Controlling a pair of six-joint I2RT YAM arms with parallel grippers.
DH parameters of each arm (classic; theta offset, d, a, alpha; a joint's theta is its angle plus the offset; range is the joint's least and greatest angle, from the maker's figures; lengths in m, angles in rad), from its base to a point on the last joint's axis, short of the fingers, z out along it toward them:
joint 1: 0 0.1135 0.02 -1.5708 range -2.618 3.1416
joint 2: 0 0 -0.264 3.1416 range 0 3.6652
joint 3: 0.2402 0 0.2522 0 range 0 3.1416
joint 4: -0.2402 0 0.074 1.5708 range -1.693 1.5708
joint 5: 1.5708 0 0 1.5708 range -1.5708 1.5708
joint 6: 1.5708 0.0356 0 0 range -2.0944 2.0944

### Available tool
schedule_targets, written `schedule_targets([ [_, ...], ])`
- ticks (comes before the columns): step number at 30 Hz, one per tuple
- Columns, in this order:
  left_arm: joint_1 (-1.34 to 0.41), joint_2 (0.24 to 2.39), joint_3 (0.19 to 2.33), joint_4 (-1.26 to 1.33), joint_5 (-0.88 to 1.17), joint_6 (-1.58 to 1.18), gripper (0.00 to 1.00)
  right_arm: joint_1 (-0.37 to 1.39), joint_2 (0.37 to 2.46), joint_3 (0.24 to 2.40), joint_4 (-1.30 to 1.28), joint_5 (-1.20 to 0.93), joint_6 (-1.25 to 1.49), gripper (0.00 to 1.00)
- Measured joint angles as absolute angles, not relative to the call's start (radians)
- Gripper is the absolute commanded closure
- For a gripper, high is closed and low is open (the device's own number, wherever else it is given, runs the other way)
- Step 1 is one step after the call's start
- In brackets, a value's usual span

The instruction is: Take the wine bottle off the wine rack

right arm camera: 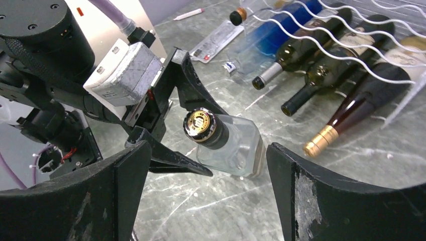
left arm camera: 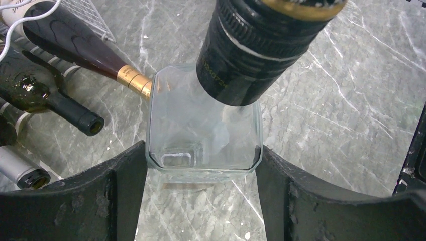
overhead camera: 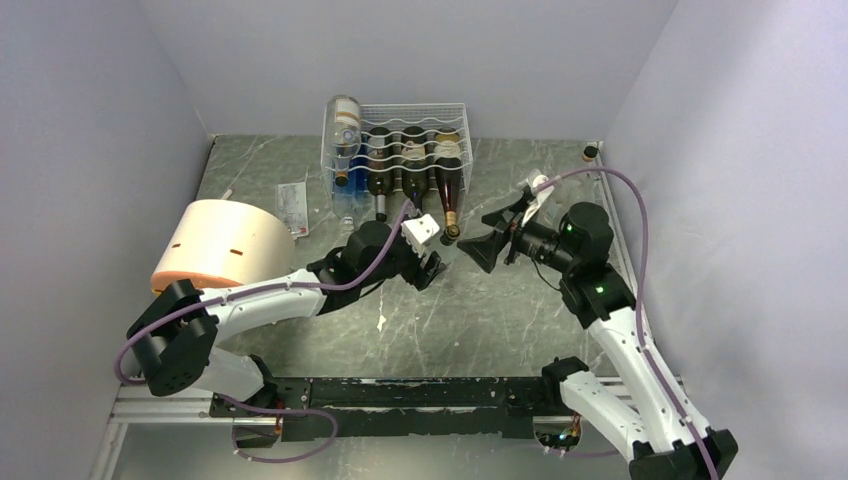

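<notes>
Left claw [left arm camera: 203,155] clamped on one clear bottle [left arm camera: 183,125] (black-capped), right claw [right arm camera: 208,150] apart, one wine rack [overhead camera: 452,112]

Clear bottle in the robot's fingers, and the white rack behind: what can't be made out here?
Clear bottle in the left fingers: left wrist view, cap cut off by the top edge; top view, mostly hidden beneath the left wrist.
Cap emblem: right wrist view, too small to read.
Wine rack: top view, lower tiers hidden under bottles; right wrist view, cut off by the right edge.

1 wine rack [overhead camera: 415,108], 1 drum [overhead camera: 225,240] (6+ bottles [right arm camera: 351,108]).
</notes>
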State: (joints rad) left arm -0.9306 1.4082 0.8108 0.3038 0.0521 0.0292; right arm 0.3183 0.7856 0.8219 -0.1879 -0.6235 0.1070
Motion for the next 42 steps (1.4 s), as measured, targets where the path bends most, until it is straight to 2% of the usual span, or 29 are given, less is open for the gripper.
schedule_targets([
  [5, -0.926, 1.409, 0.821, 0.289, 0.052, 0.015, 0.58, 0.368, 0.863, 0.822, -0.109, -0.64, 0.097, 0.22],
  [12, -0.923, 1.409, 0.828, 0.279, 0.053, 0.006, 0.58, 0.461, 0.937, 0.822, -0.081, -0.551, 0.082, 0.43],
  [21, -0.919, 1.418, 0.846, 0.262, 0.053, -0.005, 0.55, 0.503, 1.024, 0.824, -0.05, -0.433, 0.097, 0.46],
  [25, -0.919, 1.424, 0.858, 0.251, 0.053, -0.008, 0.51, 0.524, 1.055, 0.824, -0.046, -0.397, 0.108, 0.51],
  [28, -0.916, 1.429, 0.865, 0.248, 0.051, -0.015, 0.48, 0.528, 1.073, 0.825, -0.031, -0.388, 0.112, 0.6],
  [30, -0.912, 1.435, 0.875, 0.244, 0.048, -0.022, 0.4, 0.529, 1.086, 0.834, -0.02, -0.374, 0.107, 0.7],
  [32, -0.908, 1.438, 0.883, 0.242, 0.045, -0.031, 0.2, 0.525, 1.097, 0.843, -0.015, -0.352, 0.101, 0.82],
  [34, -0.906, 1.438, 0.889, 0.231, 0.043, -0.034, 0.07, 0.52, 1.105, 0.85, -0.021, -0.325, 0.105, 0.93],
  [36, -0.908, 1.438, 0.89, 0.228, 0.051, -0.033, 0.02, 0.525, 1.106, 0.853, -0.028, -0.307, 0.12, 1.0],
  [42, -0.915, 1.404, 0.89, 0.227, 0.075, -0.025, 0.0, 0.533, 1.067, 0.87, -0.114, -0.189, 0.154, 1.0],
])
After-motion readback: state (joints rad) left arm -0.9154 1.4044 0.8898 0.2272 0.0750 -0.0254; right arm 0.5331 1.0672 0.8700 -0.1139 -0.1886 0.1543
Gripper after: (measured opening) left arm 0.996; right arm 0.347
